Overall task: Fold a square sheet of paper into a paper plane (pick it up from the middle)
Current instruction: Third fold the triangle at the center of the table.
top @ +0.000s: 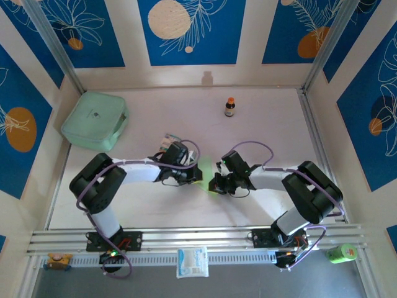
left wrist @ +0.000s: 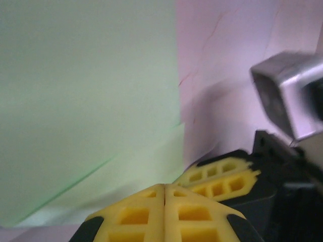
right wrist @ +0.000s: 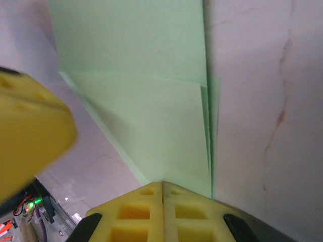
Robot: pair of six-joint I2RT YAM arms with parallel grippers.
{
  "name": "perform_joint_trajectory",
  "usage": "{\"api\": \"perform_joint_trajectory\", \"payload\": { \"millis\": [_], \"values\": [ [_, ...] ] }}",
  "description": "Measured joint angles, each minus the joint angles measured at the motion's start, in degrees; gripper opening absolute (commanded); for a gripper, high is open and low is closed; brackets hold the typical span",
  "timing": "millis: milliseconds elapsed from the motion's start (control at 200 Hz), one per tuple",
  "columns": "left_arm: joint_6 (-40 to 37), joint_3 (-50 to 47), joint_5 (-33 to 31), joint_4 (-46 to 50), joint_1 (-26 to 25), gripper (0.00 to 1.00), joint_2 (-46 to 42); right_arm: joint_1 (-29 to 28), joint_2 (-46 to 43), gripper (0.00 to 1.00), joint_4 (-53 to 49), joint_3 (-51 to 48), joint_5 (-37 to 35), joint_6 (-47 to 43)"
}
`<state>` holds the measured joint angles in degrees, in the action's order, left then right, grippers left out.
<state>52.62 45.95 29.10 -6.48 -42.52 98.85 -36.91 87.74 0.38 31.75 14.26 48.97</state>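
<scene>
Top external view: both arms reach inward and meet at the middle of the counter (top: pixel 260 124). The left hand (top: pixel 186 176) and right hand (top: pixel 217 183) face each other with the pale green paper (top: pixel 205 167) between them. A mint-green box (top: pixel 95 120) sits at the far left, well apart, and a small brown bottle (top: pixel 230 107) stands beyond the hands.

Left wrist view: the left hand (left wrist: pixel 164 209) has its yellow fingers pressed together with no gap, at the near edge of the paper (left wrist: pixel 86 101). The right hand's yellow fingertips (left wrist: pixel 222 179) sit just beside it.

Right wrist view: the right hand (right wrist: pixel 162 204) is likewise closed tight, its tips at the near corner of the paper (right wrist: pixel 141 111), which shows overlapping folded layers along a straight right edge. Whether either hand pinches the paper or only presses on it, I cannot tell.
</scene>
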Motion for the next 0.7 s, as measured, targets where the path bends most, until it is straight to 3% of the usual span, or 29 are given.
{"api": "perform_joint_trajectory", "payload": {
  "millis": [280, 700],
  "values": [
    [0.0, -1.0, -0.5, -1.0, 0.2, 0.05, 1.6, -0.1, -0.1, 0.00, 0.0, 0.0, -0.2, 0.2],
    [-5.8, -2.8, 2.0, -1.7, 6.7, 0.04, 2.4, -0.1, -0.2, 0.00, 1.6, -0.7, -0.2, 0.2]
  ]
}}
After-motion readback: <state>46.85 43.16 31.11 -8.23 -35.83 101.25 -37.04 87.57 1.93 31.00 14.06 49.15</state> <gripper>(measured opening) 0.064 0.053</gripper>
